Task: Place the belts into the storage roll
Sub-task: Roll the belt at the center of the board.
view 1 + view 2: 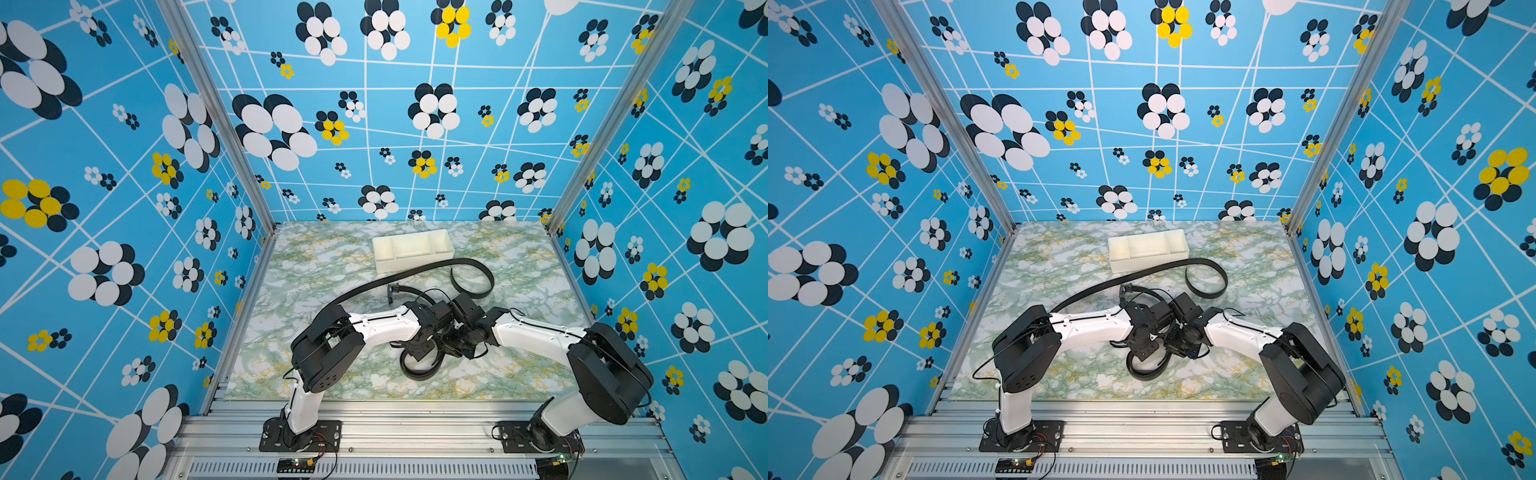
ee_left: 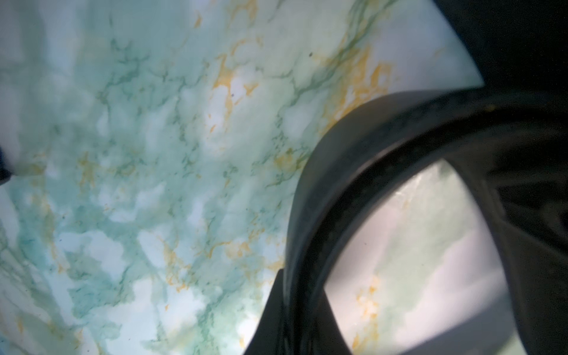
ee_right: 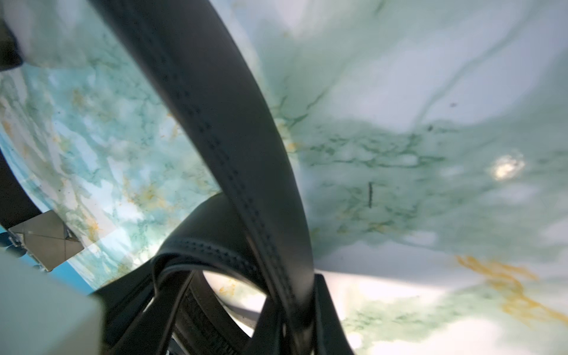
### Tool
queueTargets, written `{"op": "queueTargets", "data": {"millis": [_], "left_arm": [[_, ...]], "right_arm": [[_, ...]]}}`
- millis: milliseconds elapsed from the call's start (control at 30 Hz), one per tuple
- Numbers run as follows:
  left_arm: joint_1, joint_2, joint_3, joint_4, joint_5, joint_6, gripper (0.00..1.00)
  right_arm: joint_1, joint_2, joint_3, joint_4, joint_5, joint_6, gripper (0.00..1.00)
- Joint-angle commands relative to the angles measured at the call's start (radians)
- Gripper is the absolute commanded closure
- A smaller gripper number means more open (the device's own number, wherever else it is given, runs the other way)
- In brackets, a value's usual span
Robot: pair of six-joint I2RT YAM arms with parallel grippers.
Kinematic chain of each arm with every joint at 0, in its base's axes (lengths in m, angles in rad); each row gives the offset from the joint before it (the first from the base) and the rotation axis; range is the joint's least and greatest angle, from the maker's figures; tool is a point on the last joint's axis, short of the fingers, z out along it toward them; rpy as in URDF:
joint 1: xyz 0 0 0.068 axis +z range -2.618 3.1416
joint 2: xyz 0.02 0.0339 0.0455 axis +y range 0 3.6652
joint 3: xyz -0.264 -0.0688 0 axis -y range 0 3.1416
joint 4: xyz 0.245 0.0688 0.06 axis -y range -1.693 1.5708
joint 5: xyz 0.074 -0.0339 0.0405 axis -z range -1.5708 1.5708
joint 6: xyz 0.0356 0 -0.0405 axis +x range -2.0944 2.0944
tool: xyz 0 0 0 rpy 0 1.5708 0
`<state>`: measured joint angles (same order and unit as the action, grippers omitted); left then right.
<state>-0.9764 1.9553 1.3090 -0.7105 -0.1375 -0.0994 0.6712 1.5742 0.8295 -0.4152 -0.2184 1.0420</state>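
The long black belt [image 1: 478,295] lay on the green-veined marble-patterned tabletop [image 1: 311,266]. It ran from under the left arm's elbow, passed just in front of the near wall of the cream-white rectangular three-compartment plastic tray [image 1: 399,262], and curled into an open hook to the tray's right. It crossed the ground between the tray and the two wrists, which met close together at mid-table. A dark buckle end [image 1: 392,291] lay between that strap and the wrists. The second black belt [image 1: 419,374], in loose overlapping loops, sat under and just in front of the grippers, outside the tray. In the left wrist view the left gripper [image 2: 299,307] had its fingers together on a band of this looped belt. In the right wrist view the right gripper [image 3: 299,313] had its fingers pressed on either face of a stitched strap of the same tangle. Bare marble lay open left of the tray and right of the hook. Blue flower-patterned walls [image 1: 124,208] closed three sides, and an aluminium rail [image 1: 415,419] edged the front.
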Motion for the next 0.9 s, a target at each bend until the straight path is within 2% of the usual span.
{"op": "queueTargets", "data": {"millis": [0, 100, 167, 200, 267, 300, 467, 667, 867], "left_arm": [[-0.015, 0.044, -0.031, 0.060, 0.158, -0.049, 0.94], [0.010, 0.001, -0.030, 0.051, 0.164, -0.063, 0.73], [0.038, -0.050, -0.039, 0.039, 0.165, -0.071, 0.66], [0.059, -0.085, -0.046, 0.035, 0.165, -0.075, 0.59], [0.100, -0.149, -0.060, 0.026, 0.168, -0.083, 0.37], [0.119, -0.182, -0.066, 0.025, 0.172, -0.087, 0.31], [0.214, -0.243, -0.053, 0.025, 0.164, -0.097, 0.24], [0.294, -0.144, 0.038, -0.044, 0.029, -0.105, 0.22], [0.373, -0.055, 0.090, -0.034, -0.039, -0.047, 0.21]], "right_arm": [[0.036, 0.068, 0.044, -0.179, 0.163, -0.025, 0.93], [0.043, 0.083, 0.063, -0.234, 0.182, -0.048, 0.94], [0.043, 0.073, 0.069, -0.281, 0.206, -0.066, 0.94], [0.043, 0.065, 0.073, -0.306, 0.219, -0.082, 0.94], [0.043, 0.054, 0.083, -0.341, 0.235, -0.107, 0.94], [0.042, 0.053, 0.088, -0.353, 0.237, -0.121, 0.94], [0.041, 0.082, 0.118, -0.359, 0.220, -0.157, 0.94], [0.042, 0.101, 0.126, -0.344, 0.206, -0.160, 0.94], [0.041, 0.116, 0.112, -0.327, 0.190, -0.164, 0.94]]}}
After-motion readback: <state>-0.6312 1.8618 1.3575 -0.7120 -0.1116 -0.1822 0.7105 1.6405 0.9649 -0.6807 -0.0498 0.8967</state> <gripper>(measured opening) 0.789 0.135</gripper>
